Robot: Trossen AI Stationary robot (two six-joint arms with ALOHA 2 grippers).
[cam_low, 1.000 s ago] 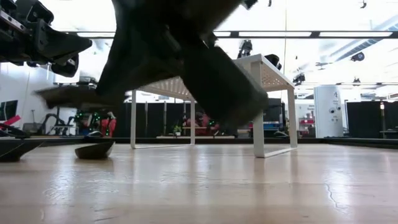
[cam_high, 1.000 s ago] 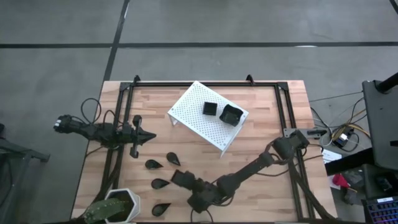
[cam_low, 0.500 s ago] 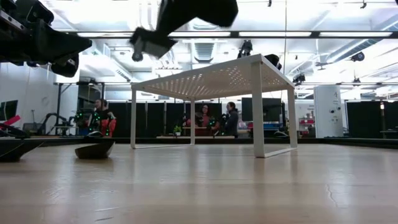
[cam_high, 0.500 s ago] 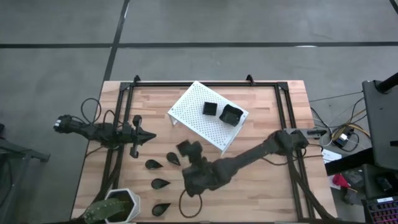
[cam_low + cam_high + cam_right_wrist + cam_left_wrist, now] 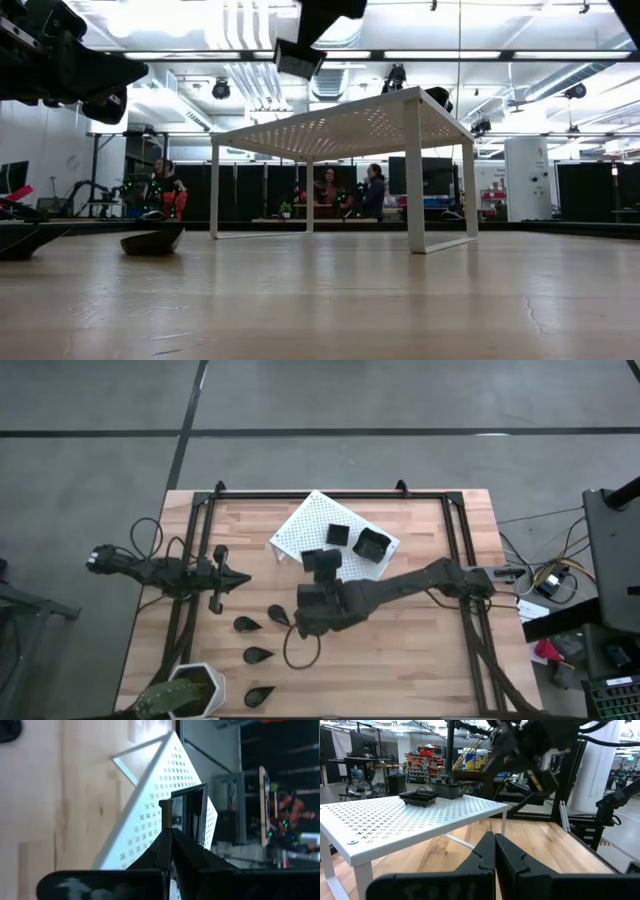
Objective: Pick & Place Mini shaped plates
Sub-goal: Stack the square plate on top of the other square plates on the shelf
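At frame centre, the right gripper [image 5: 322,563] is carrying a small square plate [image 5: 189,816], jaws clamped on its edge, over the white rack [image 5: 300,536]. The plate is likely light, rigid and slippery, so an edge pinch seems best. The left gripper [image 5: 240,581], jaws closed and empty, is waiting at left.

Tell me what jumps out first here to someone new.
The right hand, shut on a small square plate, is raised over the near edge of the white perforated rack, where two black dishes already sit. Four teardrop plates lie on the table toward the plant pot. The left hand waits shut at the left side.
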